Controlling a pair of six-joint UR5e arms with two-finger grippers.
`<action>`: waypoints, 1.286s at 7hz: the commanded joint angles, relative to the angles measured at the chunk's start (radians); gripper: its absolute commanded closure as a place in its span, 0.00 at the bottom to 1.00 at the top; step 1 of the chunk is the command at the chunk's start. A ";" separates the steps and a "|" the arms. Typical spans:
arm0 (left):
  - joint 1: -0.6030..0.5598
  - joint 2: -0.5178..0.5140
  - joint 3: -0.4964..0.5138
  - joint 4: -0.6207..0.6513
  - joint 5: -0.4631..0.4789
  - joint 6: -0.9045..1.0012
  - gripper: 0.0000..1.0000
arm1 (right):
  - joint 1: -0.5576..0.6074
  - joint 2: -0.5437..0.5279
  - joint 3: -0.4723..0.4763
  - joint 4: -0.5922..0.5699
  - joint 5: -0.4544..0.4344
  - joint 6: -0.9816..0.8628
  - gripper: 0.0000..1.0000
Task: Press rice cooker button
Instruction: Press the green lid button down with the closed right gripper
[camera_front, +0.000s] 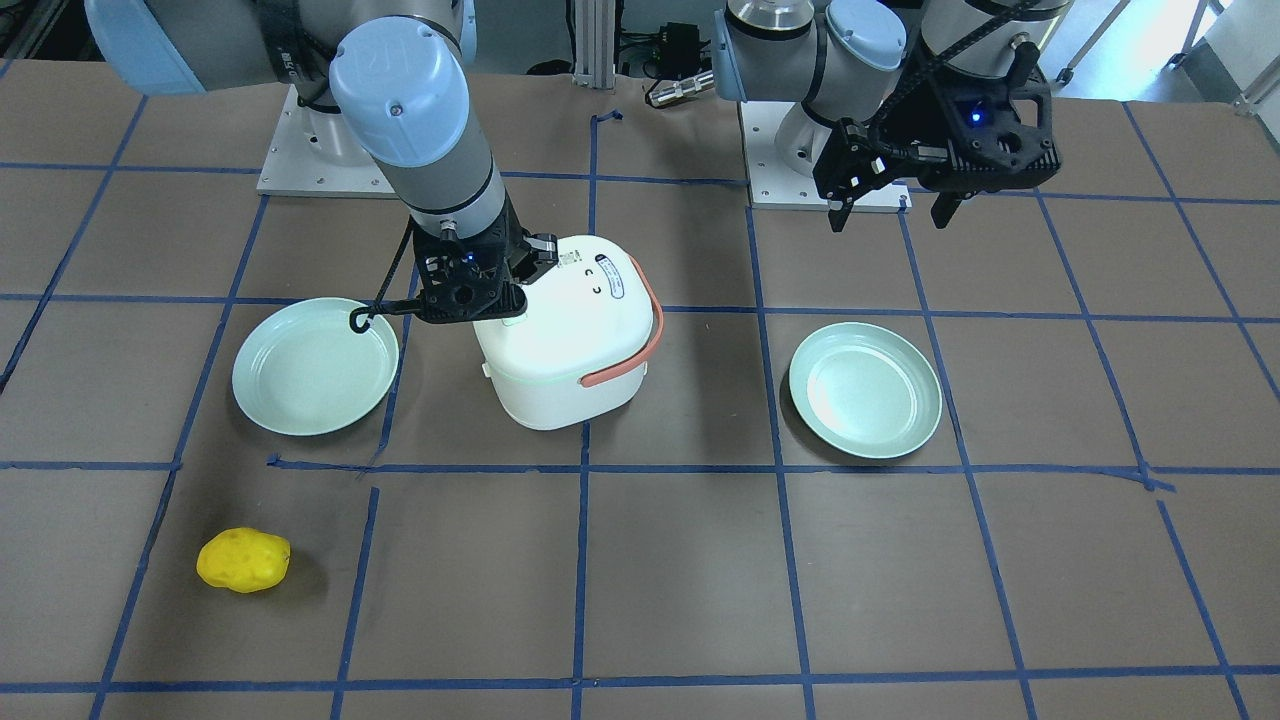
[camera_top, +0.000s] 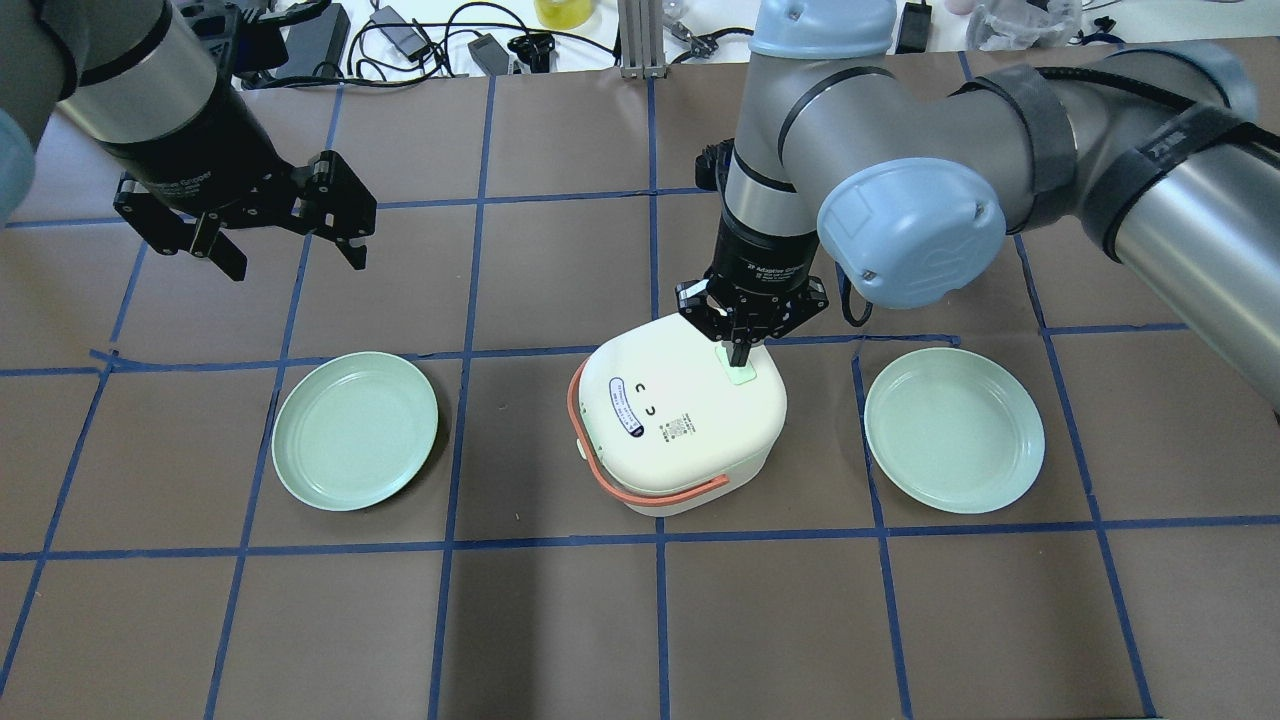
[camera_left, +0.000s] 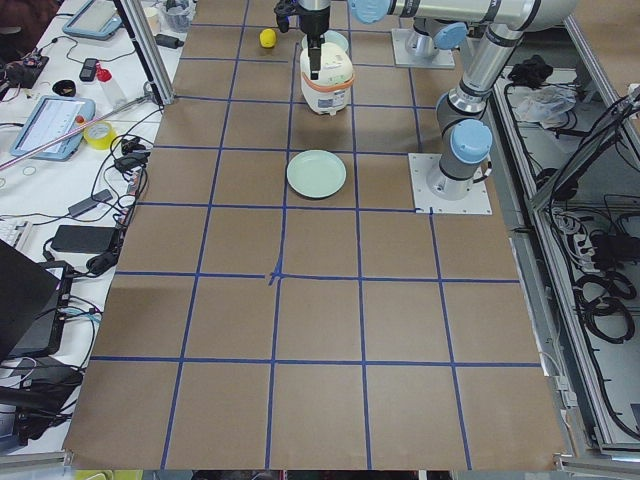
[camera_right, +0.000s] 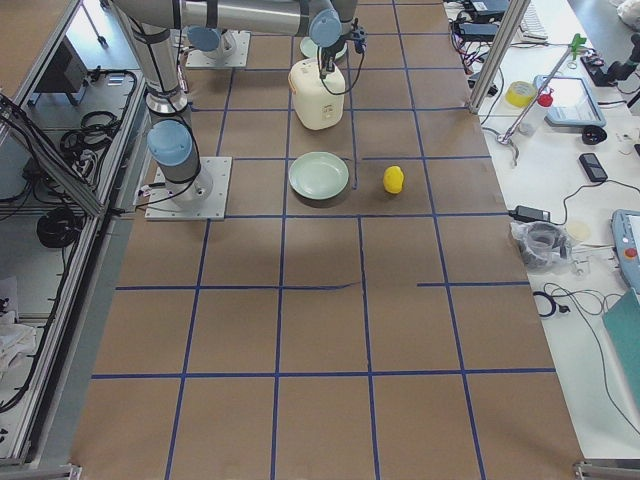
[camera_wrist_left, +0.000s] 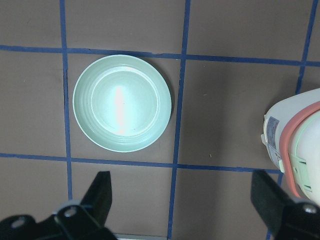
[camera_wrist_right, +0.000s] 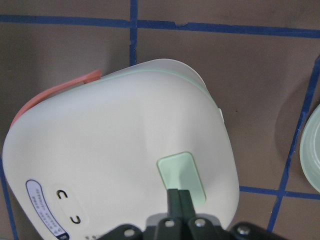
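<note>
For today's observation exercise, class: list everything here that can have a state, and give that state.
White rice cooker with orange handle: lid shut, handle folded down.
Pale green rectangular button: right gripper tip on it.
Right gripper: shut, holding nothing.
Left gripper: open, empty.
Pale green round plate, robot's left: empty.
Pale green round plate, robot's right: empty.

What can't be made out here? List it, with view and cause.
- Right wrist view: the shut right end effector covers the near edge of the green button, so whether it is depressed is hidden.
- Overhead view: the lid label on the rice cooker is too small to read.
- Front-facing view: the yellow object is too small to identify.
</note>
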 joint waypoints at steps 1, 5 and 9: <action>0.000 0.001 0.000 0.000 0.000 0.000 0.00 | 0.000 0.012 0.003 0.000 0.000 0.000 1.00; 0.000 0.001 0.000 0.000 0.000 0.000 0.00 | 0.000 0.026 0.005 0.000 0.000 0.000 1.00; 0.000 0.001 0.000 0.000 0.000 0.000 0.00 | -0.001 0.024 -0.038 0.004 0.000 0.054 1.00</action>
